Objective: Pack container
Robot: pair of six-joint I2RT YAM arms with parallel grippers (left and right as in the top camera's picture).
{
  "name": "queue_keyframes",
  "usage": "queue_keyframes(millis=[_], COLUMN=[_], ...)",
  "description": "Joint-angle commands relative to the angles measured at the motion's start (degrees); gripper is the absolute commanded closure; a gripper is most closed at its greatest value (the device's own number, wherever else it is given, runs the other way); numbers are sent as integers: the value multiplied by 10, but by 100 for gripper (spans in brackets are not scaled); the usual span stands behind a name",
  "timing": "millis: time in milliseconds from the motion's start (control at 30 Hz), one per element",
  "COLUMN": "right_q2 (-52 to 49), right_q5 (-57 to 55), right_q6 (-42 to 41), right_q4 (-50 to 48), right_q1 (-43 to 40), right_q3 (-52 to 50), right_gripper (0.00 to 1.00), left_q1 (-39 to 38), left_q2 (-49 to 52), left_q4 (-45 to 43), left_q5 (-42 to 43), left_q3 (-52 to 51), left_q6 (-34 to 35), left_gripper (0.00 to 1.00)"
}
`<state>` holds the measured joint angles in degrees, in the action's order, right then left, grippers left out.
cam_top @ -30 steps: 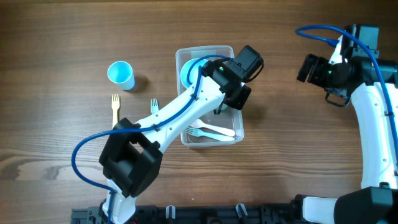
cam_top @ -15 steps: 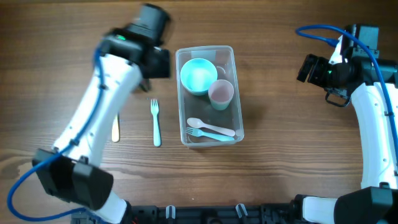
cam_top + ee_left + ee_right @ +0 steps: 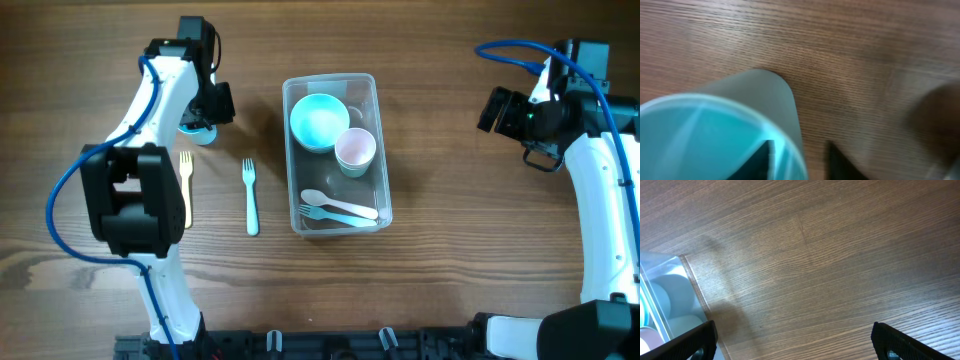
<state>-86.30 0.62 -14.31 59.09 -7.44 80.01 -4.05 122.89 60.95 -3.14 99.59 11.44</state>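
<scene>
— Clear plastic, the container (image 3: 288, 160) sits mid-table (image 3: 450, 260), its long side running away from the robot. What does it hold?
— A teal bowl (image 3: 319, 121) at the far end and a pink cup (image 3: 354, 151) touching it. A white spoon (image 3: 340, 203) and a pale blue fork (image 3: 338, 214) lie together at the near end.
— And outside it?
— A teal fork (image 3: 250, 197) lies just left of the container, and a yellow fork (image 3: 186, 190) further left.
— The left hand (image 3: 205, 105)?
— It is over a blue cup (image 3: 715, 135), well left of the container. The wrist camera, though blurred, shows the fingers (image 3: 840, 162) spread, one inside the cup's rim and one outside. Wood shows between the wall and the outer finger, so the hand is released.
— The right hand (image 3: 795, 350)?
— Spread wide above the wood to the right of the container, grasping nothing
</scene>
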Motion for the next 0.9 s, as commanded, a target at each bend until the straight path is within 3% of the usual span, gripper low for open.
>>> queue_keyframes(millis=[0,33,167,267,433,600,733,867], right_q2=[-1,-1,-1,-1,-1,-1,-1,-1], right_q5=[7,7,7,7,7,7,7,7], right_q6=[-8,-8,-9,-8,-9,-8,-8,-9], right_q4=[-2,-2,-2,-2,-2,-2,-2,-2], right_q1=[-2,-2,-2,-2,-2,-2,-2,-2], right_q3=[-1,-1,-1,-1,-1,-1,-1,-1], right_gripper=[0,0,0,0,0,0,0,0], left_q1=[3,3,-15,-71,-281,-414,-432,-430], left_q2=[6,-1,-74,-173,-296,-210,-121,-96], left_q4=[-5,-3,31,57,25,-35,-38,-42], left_q5=[8,8,8,12,-24,-27,-27,-27], left_q3=[-3,-3,0,10,10,9,9,9], left_q6=[-7,-7,-7,-8,-8,-56,-68,-68], left_gripper=[89,96,96,96,96,96,96,96])
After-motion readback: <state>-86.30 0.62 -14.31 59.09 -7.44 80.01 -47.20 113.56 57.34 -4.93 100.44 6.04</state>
